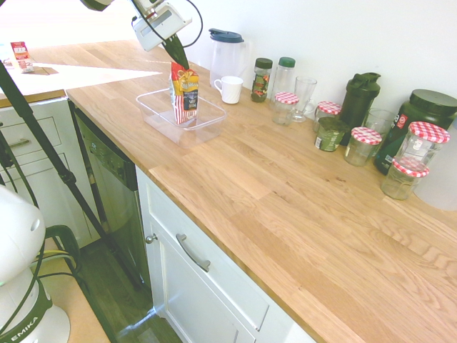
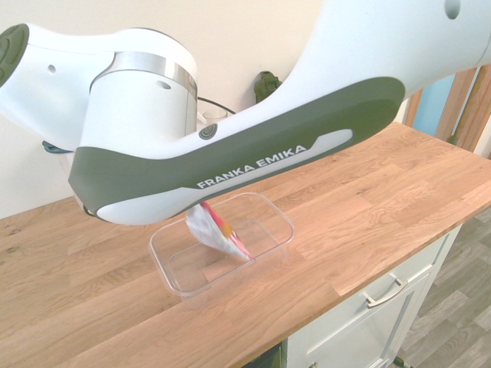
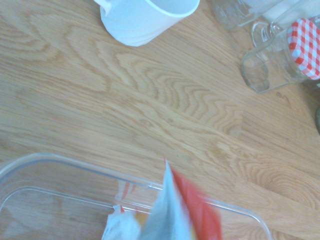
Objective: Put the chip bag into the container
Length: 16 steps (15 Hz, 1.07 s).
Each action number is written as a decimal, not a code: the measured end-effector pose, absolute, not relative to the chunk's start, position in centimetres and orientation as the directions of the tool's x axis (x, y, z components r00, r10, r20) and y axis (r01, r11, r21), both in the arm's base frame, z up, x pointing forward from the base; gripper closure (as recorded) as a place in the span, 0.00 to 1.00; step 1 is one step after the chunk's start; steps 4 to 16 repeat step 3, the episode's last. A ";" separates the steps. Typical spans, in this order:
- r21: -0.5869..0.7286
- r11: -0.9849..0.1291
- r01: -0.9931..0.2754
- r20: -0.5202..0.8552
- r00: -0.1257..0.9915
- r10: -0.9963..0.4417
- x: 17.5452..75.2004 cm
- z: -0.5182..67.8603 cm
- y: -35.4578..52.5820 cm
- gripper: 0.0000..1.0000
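Gripper: closed on the top end of the bag, the fingertips (image 1: 178, 61) pinched together, nothing else in hold!
Chip bag: hanging upright, the red snack packet (image 1: 185, 94) has its striped end down inside the tub's walls; whether it touches the floor, I can't tell.
Container: the clear tub (image 2: 221, 290) sits flat on the wooden counter (image 1: 235, 207), right under the bag, open side up.
Danger one: let go too high or off-centre and this tall bag could tip against the rim and end up half out.
Danger two: crinkly film might cling to a finger, and a lift would drag it back out.
Beyond the tub: white mug (image 1: 229, 89) close by; a sideways swing could clip it.
Farther along: glass jar with checked lid (image 1: 285, 108), less at risk.
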<state>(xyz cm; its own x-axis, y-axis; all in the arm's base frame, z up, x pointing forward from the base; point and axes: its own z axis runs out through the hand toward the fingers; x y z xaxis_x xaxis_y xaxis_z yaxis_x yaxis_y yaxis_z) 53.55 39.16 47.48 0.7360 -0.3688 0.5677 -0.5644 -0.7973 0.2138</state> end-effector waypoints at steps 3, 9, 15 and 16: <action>0.189 -0.806 -0.561 0.569 0.731 -0.376 52.7 49.3 39.5 0.00; 0.189 -0.806 -0.561 0.569 0.731 -0.376 52.7 49.3 39.5 0.00; 0.189 -0.806 -0.561 0.569 0.731 -0.376 52.7 49.3 39.5 0.00; 0.189 -0.806 -0.561 0.569 0.731 -0.376 52.7 49.3 39.5 0.00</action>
